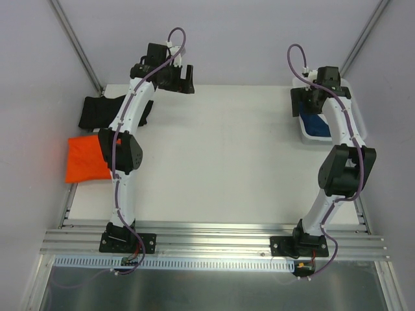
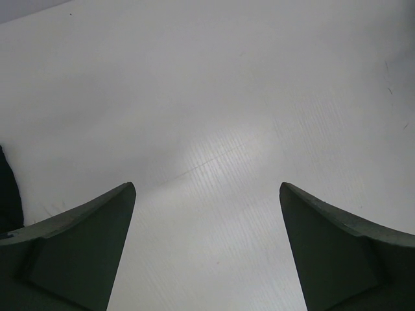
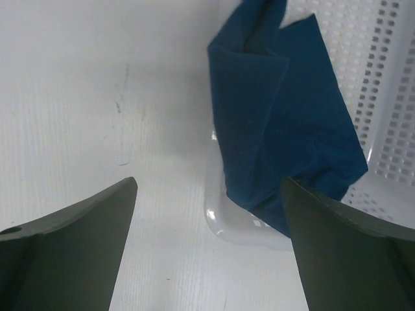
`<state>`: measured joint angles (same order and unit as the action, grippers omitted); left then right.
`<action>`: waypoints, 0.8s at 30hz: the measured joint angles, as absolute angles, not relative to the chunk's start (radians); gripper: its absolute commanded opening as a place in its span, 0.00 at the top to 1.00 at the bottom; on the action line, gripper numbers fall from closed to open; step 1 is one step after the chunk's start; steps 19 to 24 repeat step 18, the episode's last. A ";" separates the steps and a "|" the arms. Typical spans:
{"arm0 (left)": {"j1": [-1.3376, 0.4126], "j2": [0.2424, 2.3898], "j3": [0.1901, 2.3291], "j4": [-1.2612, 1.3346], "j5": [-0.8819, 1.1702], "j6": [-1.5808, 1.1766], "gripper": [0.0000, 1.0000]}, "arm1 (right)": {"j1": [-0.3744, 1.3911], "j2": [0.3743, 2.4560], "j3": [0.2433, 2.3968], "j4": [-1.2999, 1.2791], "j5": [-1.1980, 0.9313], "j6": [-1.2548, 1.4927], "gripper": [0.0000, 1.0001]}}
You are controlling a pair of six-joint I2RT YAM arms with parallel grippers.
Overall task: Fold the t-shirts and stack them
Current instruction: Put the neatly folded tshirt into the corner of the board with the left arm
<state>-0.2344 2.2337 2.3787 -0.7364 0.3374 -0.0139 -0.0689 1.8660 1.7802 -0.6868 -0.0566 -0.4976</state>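
Jaws gaped empty left and right; right gripper (image 3: 209, 183) hung above edge of white plastic mesh basket (image 3: 389, 97), one jaw over crumpled blue t-shirt (image 3: 279, 116).

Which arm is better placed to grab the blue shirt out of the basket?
Right. The right gripper hangs open beside the blue t-shirt in the white basket; the left gripper is over the table, well away.

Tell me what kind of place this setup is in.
Most likely a robotics lab test cell, not a home: a white table boxed in by plain grey walls, two robot arms bolted to aluminium rails at its near edge, and an orange-red t-shirt as work material.
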 measured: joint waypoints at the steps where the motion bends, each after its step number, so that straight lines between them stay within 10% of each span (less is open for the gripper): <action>1: -0.236 2.234 2.381 -0.735 0.335 -0.014 0.04 | -0.070 1.866 1.780 -0.694 -0.035 -0.490 0.03; 24: -0.303 2.234 2.381 -0.730 0.257 0.021 0.02 | 0.021 1.736 1.903 -0.939 0.301 -0.397 0.03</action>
